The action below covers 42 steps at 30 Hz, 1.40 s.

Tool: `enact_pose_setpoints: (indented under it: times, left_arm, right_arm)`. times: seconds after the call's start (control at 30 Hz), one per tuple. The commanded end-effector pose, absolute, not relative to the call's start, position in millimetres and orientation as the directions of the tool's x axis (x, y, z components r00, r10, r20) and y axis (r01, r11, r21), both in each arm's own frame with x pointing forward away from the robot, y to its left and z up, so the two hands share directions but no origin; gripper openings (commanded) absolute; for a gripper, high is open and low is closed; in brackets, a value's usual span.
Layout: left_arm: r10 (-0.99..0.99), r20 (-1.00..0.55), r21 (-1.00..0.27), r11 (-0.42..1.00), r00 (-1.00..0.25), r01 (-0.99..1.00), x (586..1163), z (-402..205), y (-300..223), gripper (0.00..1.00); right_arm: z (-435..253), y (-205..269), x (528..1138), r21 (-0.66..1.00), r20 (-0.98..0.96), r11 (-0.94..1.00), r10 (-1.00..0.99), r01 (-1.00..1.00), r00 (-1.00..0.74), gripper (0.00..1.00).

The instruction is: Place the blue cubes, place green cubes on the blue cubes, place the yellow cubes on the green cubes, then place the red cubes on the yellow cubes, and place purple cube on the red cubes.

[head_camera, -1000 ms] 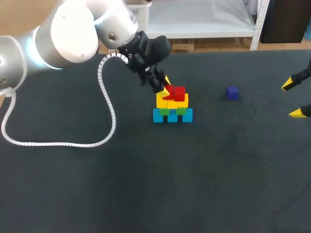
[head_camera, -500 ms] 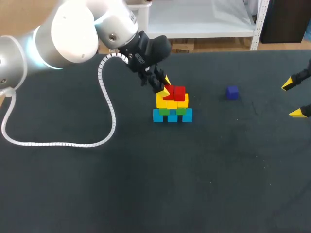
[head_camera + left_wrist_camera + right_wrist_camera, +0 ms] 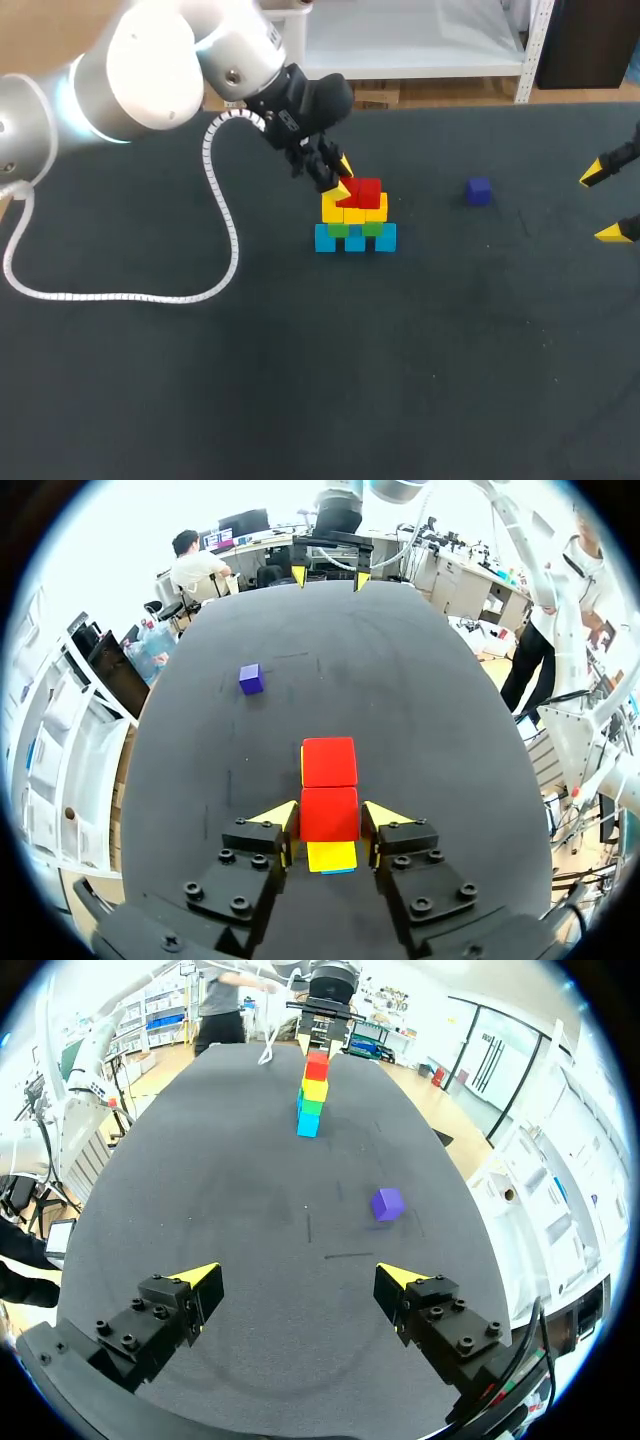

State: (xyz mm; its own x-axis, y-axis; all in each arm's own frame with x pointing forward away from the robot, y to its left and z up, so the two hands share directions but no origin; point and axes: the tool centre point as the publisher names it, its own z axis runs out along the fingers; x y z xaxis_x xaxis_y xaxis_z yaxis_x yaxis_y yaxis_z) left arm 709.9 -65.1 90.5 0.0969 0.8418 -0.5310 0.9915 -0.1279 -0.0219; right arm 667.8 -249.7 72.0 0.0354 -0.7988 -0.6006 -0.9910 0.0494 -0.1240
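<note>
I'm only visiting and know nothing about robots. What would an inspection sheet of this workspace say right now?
Surface: dark matte table.
Job's things: stack of small cubes, with blue cubes at the bottom, then green cubes, yellow cubes and two red cubes on top; small purple cube apart on the table.
Clutter: nothing seen.
End effectors: left end effector opening around the nearer red cube; right end effector open, far from the stack.
Cables: white coiled cable looping across the table.
Surroundings: white shelving, desks and people.

Stack (image 3: 355, 222) mid-table (image 3: 400, 380) w/ L gripper (image 3: 340, 180) letting go of its left top cube (image 3: 329, 813), lone cube (image 3: 478, 191) right of stack, R gripper (image 3: 603, 204) far right, cable (image 3: 215, 200) left.
</note>
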Motion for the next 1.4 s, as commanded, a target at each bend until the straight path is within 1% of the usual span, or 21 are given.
enact_pose_setpoints:
  times: [0.03,0.2,0.27,0.3,0.33,0.5,0.63,0.73,0.8,0.9,0.97,1.03,1.07,1.27,1.33,1.4]
  left_arm:
    - [0.844,-0.528,-0.027,-0.131,0.097,0.991,713,90,-66,0.45]
    - [0.844,-0.528,-0.029,-0.128,0.094,0.991,713,90,-65,0.47]
    - [0.845,-0.528,-0.028,-0.125,0.092,0.992,713,91,-65,0.51]
    - [0.848,-0.522,-0.02,-0.122,0.094,0.992,713,92,-64,0.81]
    - [0.847,-0.523,-0.015,-0.118,0.093,0.993,713,94,-62,1.0]
    - [0.845,-0.521,0.034,-0.116,0.116,0.993,708,111,-43,1.0]
    - [0.836,-0.533,0.037,-0.134,0.133,0.99,699,124,-18,1.0]
    - [0.806,-0.582,-0.001,-0.137,0.111,0.991,691,129,11,1.0]
    - [0.786,-0.604,0.016,-0.151,0.13,0.988,686,132,28,1.0]
    - [0.741,-0.636,0.065,-0.226,0.215,0.972,681,135,49,1.0]
    - [0.716,-0.635,0.085,-0.309,0.29,0.947,678,137,60,1.0]
    - [0.701,-0.659,0.086,-0.289,0.273,0.953,678,139,76,1.0]
    - [0.689,-0.665,0.1,-0.301,0.289,0.948,678,141,82,1.0]
    - [0.711,-0.643,0.093,-0.296,0.284,0.951,675,146,119,1.0]
    - [0.733,-0.628,0.086,-0.268,0.261,0.96,673,148,133,1.0]
    - [0.765,-0.61,0.067,-0.209,0.206,0.976,672,148,148,1.0]
  right_arm:
    - [72,-250,668,-0.124,-0.602,0.049,-0.798,-0.991,0.036,1.0]
    - [72,-250,668,-0.124,-0.602,0.049,-0.798,-0.991,0.036,1.0]
    - [72,-250,668,-0.124,-0.602,0.049,-0.798,-0.991,0.036,1.0]
    - [72,-250,668,-0.124,-0.602,0.049,-0.798,-0.991,0.036,1.0]
    - [72,-250,668,-0.124,-0.602,0.049,-0.798,-0.991,0.036,1.0]
    - [72,-250,668,-0.124,-0.602,0.049,-0.798,-0.991,0.036,1.0]
    - [72,-250,668,-0.124,-0.602,0.049,-0.798,-0.991,0.036,1.0]
    - [72,-250,668,-0.124,-0.602,0.049,-0.798,-0.991,0.036,1.0]
    - [72,-250,668,-0.124,-0.602,0.049,-0.798,-0.991,0.036,1.0]
    - [72,-250,668,-0.124,-0.602,0.049,-0.798,-0.991,0.036,1.0]
    - [72,-250,668,-0.124,-0.602,0.049,-0.798,-0.991,0.036,1.0]
    - [72,-250,668,-0.124,-0.602,0.049,-0.798,-0.991,0.036,1.0]
    - [72,-250,668,-0.124,-0.602,0.049,-0.798,-0.991,0.036,1.0]
    - [72,-250,668,-0.124,-0.602,0.049,-0.798,-0.991,0.036,1.0]
    - [72,-250,668,-0.124,-0.602,0.049,-0.798,-0.991,0.036,1.0]
    - [72,-250,668,-0.124,-0.602,0.049,-0.798,-0.991,0.036,1.0]
